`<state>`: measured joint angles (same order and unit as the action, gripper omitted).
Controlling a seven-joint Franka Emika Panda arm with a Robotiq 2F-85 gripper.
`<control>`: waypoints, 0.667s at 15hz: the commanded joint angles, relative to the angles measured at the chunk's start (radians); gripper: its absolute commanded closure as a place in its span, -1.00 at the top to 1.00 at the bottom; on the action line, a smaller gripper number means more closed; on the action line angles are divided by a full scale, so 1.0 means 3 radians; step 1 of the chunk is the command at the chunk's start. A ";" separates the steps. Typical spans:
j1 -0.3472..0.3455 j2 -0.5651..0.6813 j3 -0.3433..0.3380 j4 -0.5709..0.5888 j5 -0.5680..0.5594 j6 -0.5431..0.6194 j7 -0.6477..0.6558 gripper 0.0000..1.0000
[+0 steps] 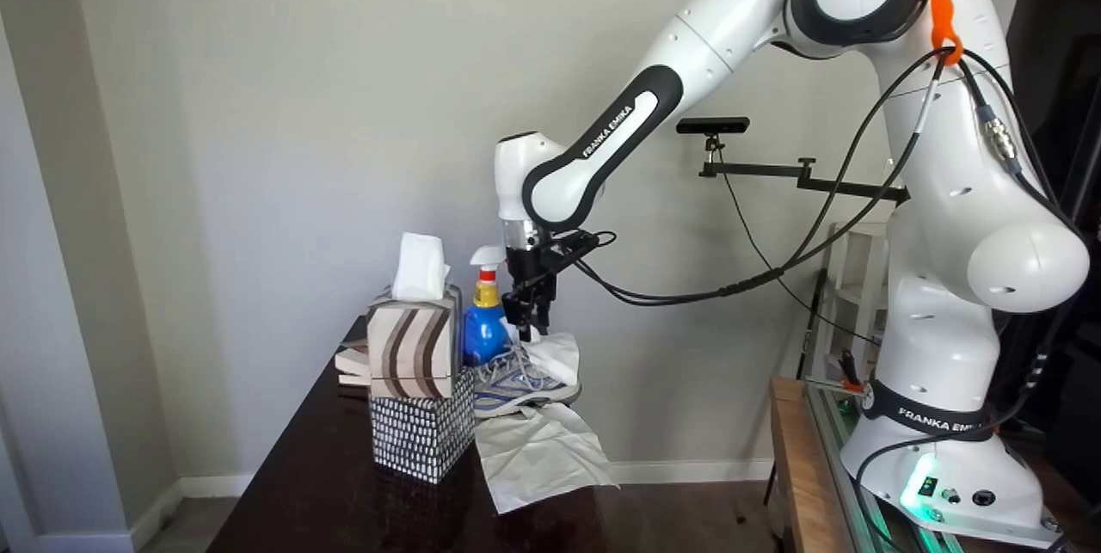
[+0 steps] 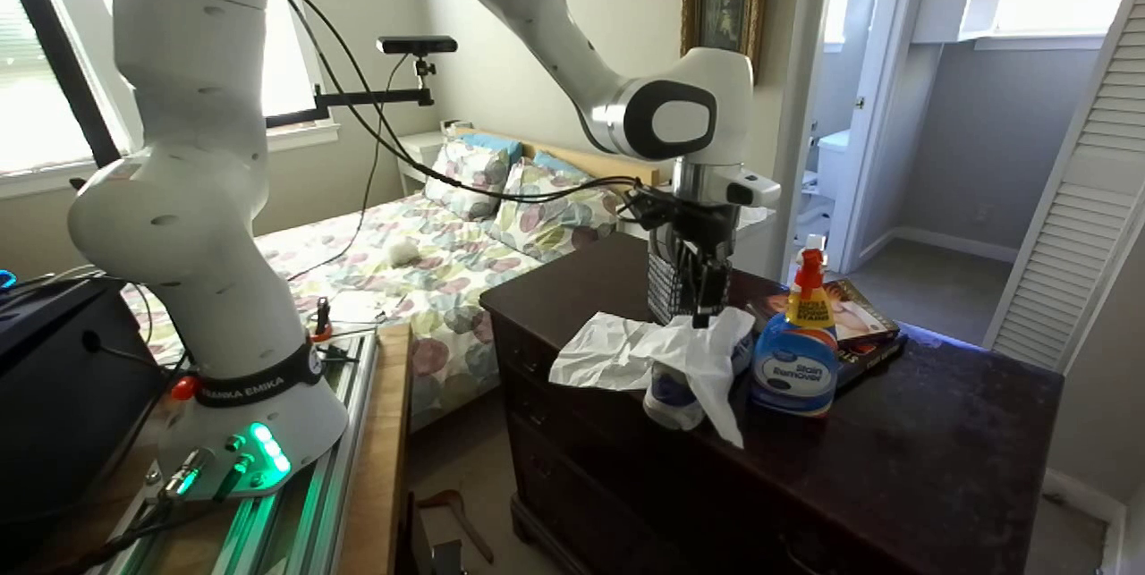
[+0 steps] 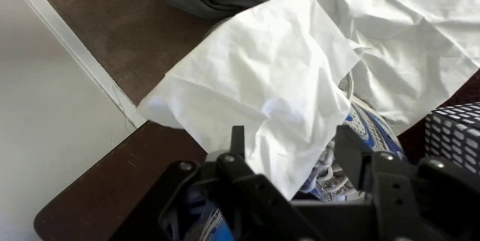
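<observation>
The claw (image 3: 289,139) stands wide, gripping nothing, over the upper white paper sheet (image 3: 257,76), which drapes across a sneaker (image 1: 514,390) on the dresser (image 2: 930,441). A straight, slow lift at that spread should best avoid dragging the sheet or snagging the laces (image 3: 330,177).

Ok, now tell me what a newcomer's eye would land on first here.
Most likely the big white robot arm, reaching out to the dark dresser. Below its open gripper, a crumpled white sheet drapes over a blue-and-gray sneaker. Next to it, a bright blue stain remover bottle stands upright.
</observation>
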<state>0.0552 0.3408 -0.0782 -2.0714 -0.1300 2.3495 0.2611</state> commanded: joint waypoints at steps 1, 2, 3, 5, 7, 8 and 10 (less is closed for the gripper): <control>-0.0024 -0.0111 0.0073 0.0023 0.0084 -0.0061 -0.0089 0.89; -0.0018 -0.0147 0.0098 0.0020 0.0099 -0.0056 -0.0103 0.98; -0.0013 -0.0169 0.0126 0.0035 0.0120 -0.0078 -0.0114 1.00; 0.0006 -0.0197 0.0187 0.0061 0.0171 -0.0166 -0.0111 1.00; 0.0027 -0.0228 0.0229 0.0071 0.0166 -0.0240 -0.0090 1.00; 0.0020 -0.0176 0.0189 0.0045 0.0072 -0.0114 -0.0027 1.00; 0.0034 -0.0201 0.0217 0.0049 0.0075 -0.0152 -0.0028 1.00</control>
<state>0.0633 0.2806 -0.0107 -2.0580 -0.1088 2.3053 0.2541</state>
